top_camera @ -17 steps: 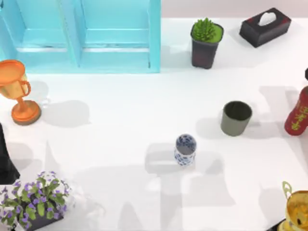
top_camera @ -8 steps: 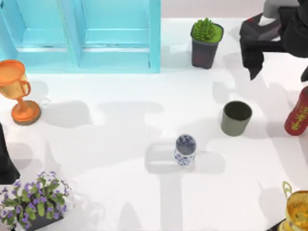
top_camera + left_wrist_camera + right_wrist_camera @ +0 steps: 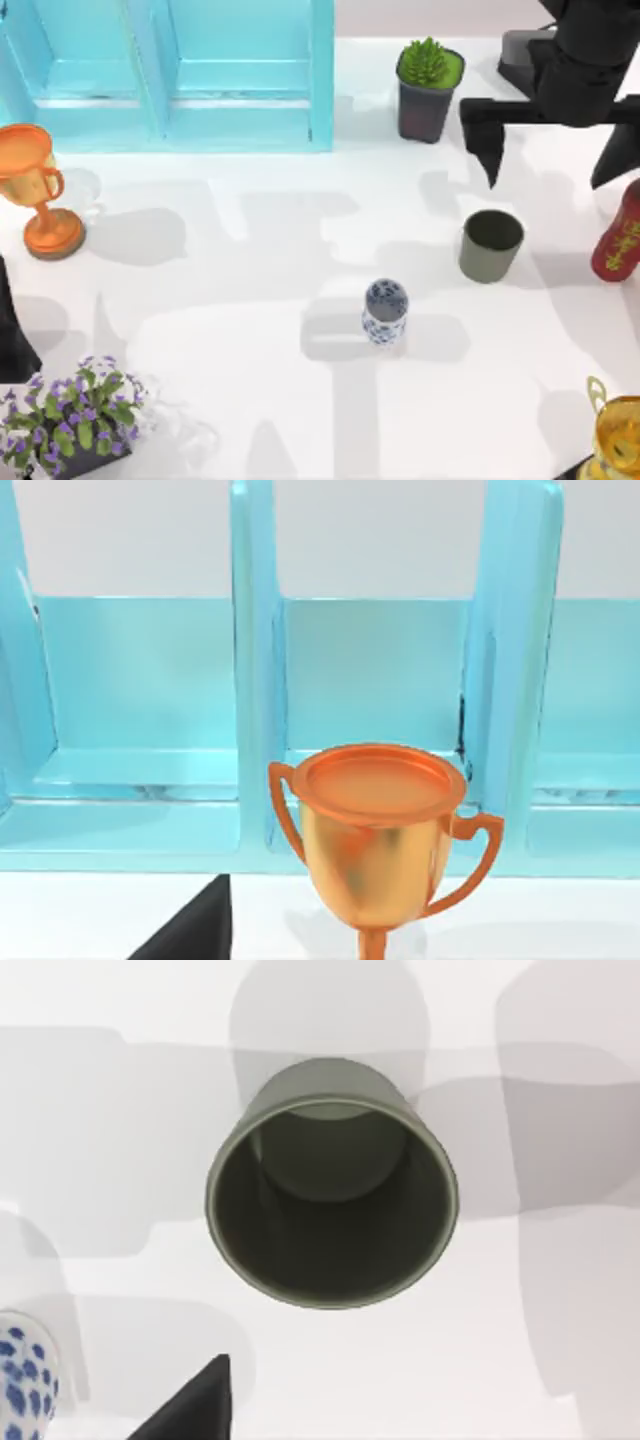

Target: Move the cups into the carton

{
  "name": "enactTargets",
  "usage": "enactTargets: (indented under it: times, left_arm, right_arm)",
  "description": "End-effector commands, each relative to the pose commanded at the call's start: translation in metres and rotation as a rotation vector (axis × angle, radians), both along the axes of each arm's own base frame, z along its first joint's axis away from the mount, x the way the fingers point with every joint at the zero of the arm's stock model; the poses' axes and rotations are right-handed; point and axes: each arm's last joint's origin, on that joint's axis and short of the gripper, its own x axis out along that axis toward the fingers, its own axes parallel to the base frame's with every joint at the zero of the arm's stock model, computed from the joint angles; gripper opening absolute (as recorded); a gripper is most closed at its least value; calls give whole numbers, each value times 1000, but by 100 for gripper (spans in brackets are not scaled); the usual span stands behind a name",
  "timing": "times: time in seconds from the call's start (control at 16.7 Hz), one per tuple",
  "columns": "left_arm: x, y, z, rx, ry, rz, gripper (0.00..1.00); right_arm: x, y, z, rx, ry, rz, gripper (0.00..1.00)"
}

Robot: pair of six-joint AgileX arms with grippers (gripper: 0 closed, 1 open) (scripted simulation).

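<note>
Your right gripper [image 3: 553, 170] hangs over the worktop [image 3: 260, 300] just behind the olive-grey cup [image 3: 490, 245], jaws released wide and clear of it. That cup stands upright, open mouth up [image 3: 332, 1195], well to the right of the blue carton [image 3: 170, 75]. The blue-patterned cup [image 3: 384, 311] stands just in front and left of the olive-grey cup. Your left arm [image 3: 12, 330] sits at the left edge, near the orange trophy [image 3: 35, 190].

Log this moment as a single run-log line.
right pincer: open, above table behind olive cup | blue-patterned cup: standing mid-table | carton: holds no cups | left arm: parked at left edge
</note>
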Motion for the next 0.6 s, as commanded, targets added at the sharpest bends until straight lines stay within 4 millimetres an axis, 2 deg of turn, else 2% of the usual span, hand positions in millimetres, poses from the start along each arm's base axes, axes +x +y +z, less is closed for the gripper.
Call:
enactTargets:
  times: [0.36, 0.6]
  left_arm:
    - [0, 0, 0, 0, 0, 0, 100]
    - [0, 0, 0, 0, 0, 0, 100]
  right_arm:
    - [1, -3, -3, 1, -2, -2, 100]
    - [1, -8, -26, 1, 0, 0, 100]
